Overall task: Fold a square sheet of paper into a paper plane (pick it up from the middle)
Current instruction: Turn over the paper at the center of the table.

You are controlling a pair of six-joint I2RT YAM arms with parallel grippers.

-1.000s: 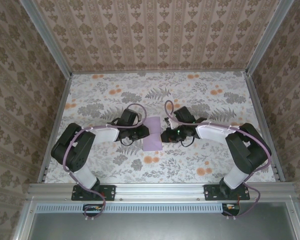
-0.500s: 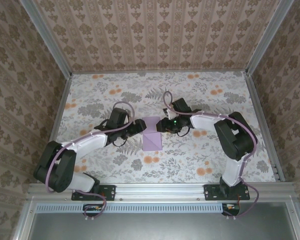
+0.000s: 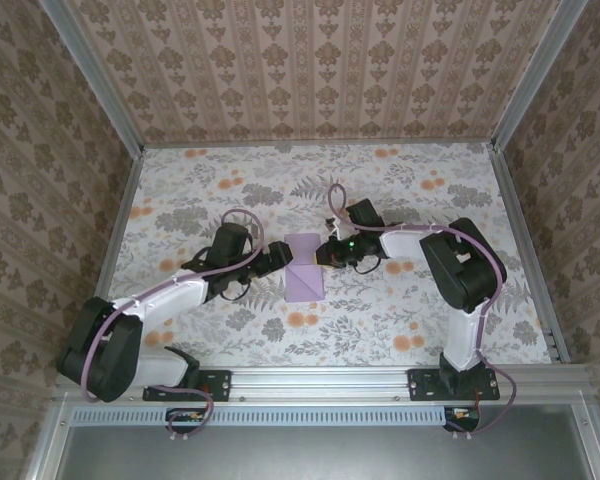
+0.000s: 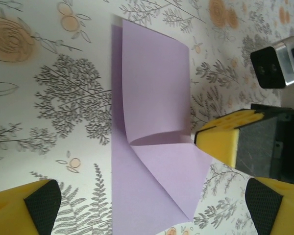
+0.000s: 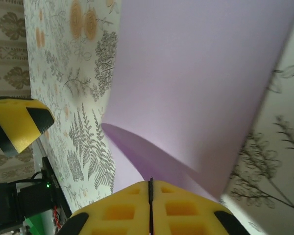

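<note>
The paper (image 3: 304, 268) lies mid-bench (image 3: 410, 190) on the floral cloth, between my two claws. It's half-folded: one flap is turned over and bows up off the sheet, throwing a shadow, and a diagonal crease runs across the other part. My left claw (image 3: 277, 258) sits just beside its left edge, fingers spread wide. From that wrist the sheet shows between the two yellow tips, gripped by neither. My right claw (image 3: 323, 257) is pressed together at the right edge, where the flap curls, with its tips touching the paper. Whether a sliver of the edge is caught between them I cannot tell.
</note>
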